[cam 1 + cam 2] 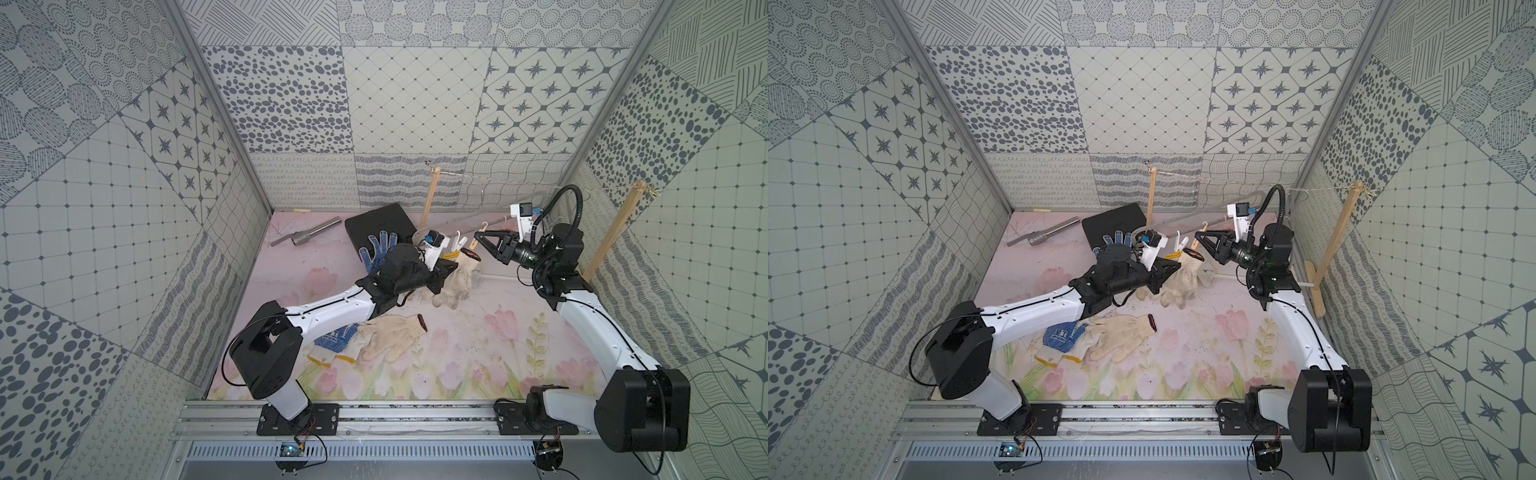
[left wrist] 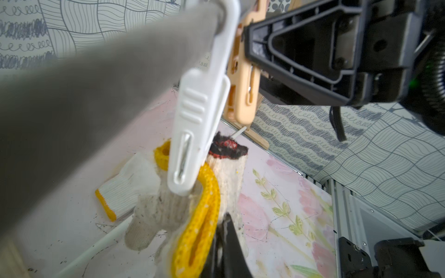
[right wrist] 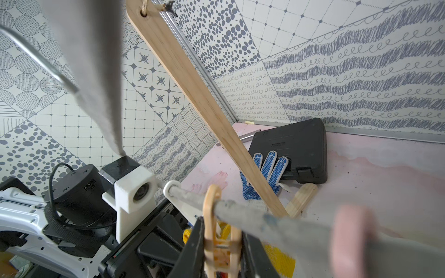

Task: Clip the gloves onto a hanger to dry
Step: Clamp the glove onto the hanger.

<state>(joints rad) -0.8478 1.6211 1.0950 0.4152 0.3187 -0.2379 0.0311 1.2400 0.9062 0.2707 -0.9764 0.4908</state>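
Note:
The grey hanger point(image 1: 490, 224) hangs low at the back, with a white peg point(image 2: 192, 134) and a peach peg point(image 2: 243, 84) on its bar. The white peg is clipped onto a cream glove with a yellow cuff point(image 2: 204, 204). Beside it a cream glove with a black-and-red cuff point(image 1: 457, 276) is held upright, cuff just under the peach peg, by my left gripper point(image 2: 222, 240), shut on its fabric. My right gripper point(image 3: 221, 240) is shut on the peach peg point(image 3: 212, 216), one finger on each side. More gloves lie on the mat: a cream one point(image 1: 390, 336) and a blue-dotted one point(image 1: 336, 336).
A black case point(image 1: 378, 224) at the back carries another blue-dotted glove point(image 1: 378, 249); a metal pipe point(image 1: 311, 235) lies to its left. Two wooden posts point(image 1: 430, 195) point(image 1: 619, 224) joined by string stand around the hanger. A yellow-cuffed glove point(image 2: 122, 190) lies on the mat.

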